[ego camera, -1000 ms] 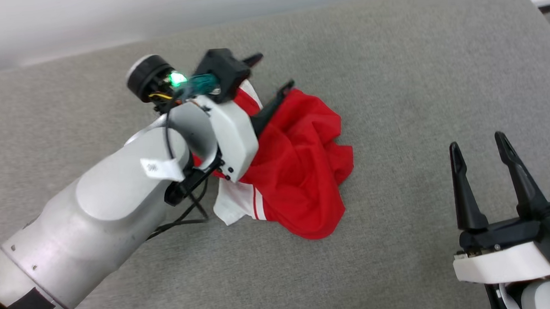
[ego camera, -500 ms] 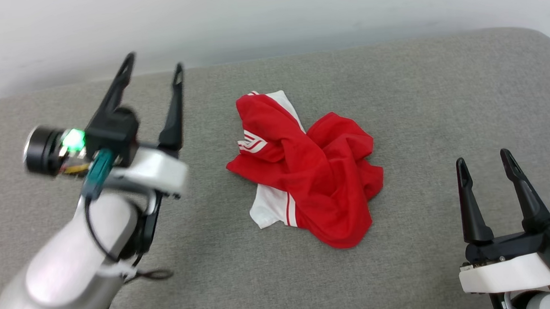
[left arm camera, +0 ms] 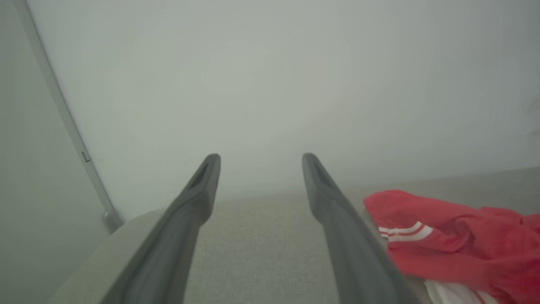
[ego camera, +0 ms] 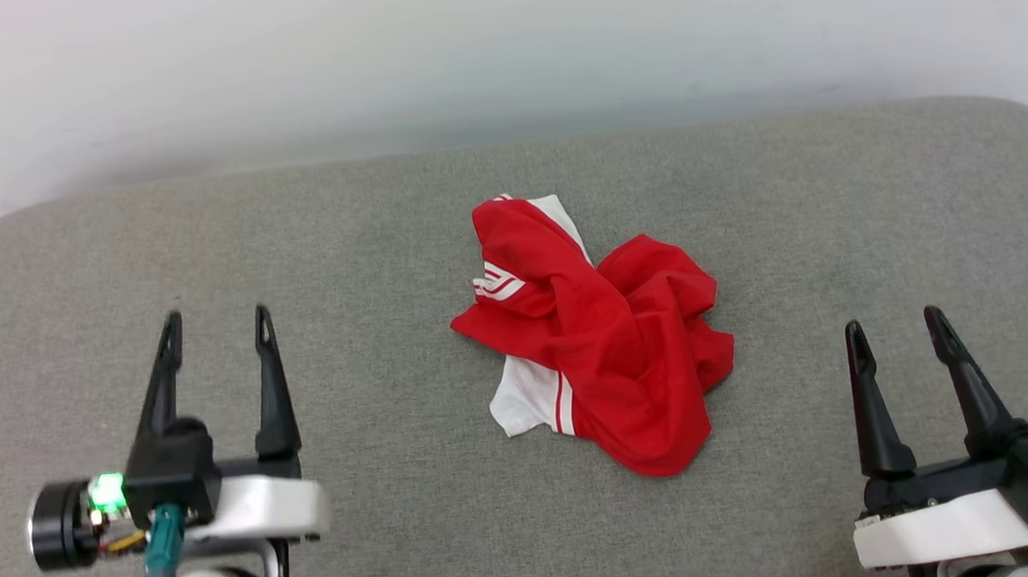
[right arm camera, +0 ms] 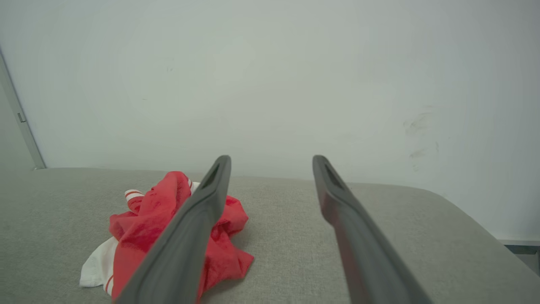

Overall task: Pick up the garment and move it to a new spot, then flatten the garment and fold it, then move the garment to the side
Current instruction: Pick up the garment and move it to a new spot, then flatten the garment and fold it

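- Grey fabric covers the worktop (ego camera: 344, 245), which has rounded far corners and meets a plain pale wall (ego camera: 466, 53) behind it.
- A red garment (ego camera: 622, 344) lies crumpled in a heap near the middle of the worktop. It sits between the two tools and farther from the robot than either.
- A red cuff with white stripes (ego camera: 498, 285) shows on the left side of the heap. A white panel (ego camera: 529, 402) edged with a red stripe pokes out at its near left.
- Bare grey fabric separates the heap from each tool.
- The left tool (ego camera: 216, 316) is at the lower left, its two dark fingers spread apart and pointing toward the wall. It grips nothing and is well apart from the garment. A green light (ego camera: 107, 492) glows on its wrist.
- The right tool (ego camera: 892, 321) is at the lower right, its fingers likewise spread and empty, also well apart from the garment.
- In the right wrist view, that tool's left finger crosses in front of the heap.
- In the left wrist view, a thin grey strip (left arm camera: 63, 114) runs up the wall past the worktop's left corner.
- In the right wrist view, faint scuff marks (right arm camera: 417, 126) show on the wall.
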Controlling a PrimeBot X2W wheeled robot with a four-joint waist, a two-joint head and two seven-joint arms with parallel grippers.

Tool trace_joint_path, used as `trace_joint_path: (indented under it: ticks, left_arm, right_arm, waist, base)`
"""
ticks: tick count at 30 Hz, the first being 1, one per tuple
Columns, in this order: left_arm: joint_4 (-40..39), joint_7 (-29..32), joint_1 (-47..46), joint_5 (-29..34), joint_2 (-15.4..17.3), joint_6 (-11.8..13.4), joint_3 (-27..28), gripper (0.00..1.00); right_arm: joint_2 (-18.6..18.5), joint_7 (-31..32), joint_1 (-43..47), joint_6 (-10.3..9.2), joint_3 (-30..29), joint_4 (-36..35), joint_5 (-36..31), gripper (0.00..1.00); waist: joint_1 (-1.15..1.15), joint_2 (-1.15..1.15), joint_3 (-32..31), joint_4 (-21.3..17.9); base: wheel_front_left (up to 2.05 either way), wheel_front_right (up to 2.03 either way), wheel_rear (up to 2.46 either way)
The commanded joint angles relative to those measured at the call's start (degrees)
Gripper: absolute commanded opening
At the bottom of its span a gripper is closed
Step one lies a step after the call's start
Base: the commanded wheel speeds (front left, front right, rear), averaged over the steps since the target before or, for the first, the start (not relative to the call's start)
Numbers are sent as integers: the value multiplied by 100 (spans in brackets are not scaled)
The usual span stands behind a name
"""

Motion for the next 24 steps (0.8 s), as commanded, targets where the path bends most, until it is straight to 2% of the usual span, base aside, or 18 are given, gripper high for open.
trace_joint_path:
  ticks: [1, 8, 15, 24]
  left_arm:
    - [-36, -13, 296, 179, -164, -132, 170, 100]
    - [-22, -13, 965, 593, -648, -545, 651, 100]
    - [26, -14, 1432, 924, -1123, -1117, 1023, 100]
    - [13, -14, 1717, 1213, -1574, -1540, 1467, 100]
  right_arm:
    - [10, -10, 101, -4, 11, 57, 117, 100]
    - [9, -10, 302, -4, 84, 148, 249, 100]
    - [9, -10, 546, -4, 131, 236, 381, 100]
    - [10, -10, 719, -3, 143, 311, 491, 100]
  waist:
    - [1, 0, -95, 15]
    - [1, 0, -287, 15]
    - [1, 0, -424, 28]
    - [1, 0, -485, 22]
  base:
    - [0, 0, 0]
    - [0, 0, 0]
    - [0, 0, 0]
    - [0, 0, 0]
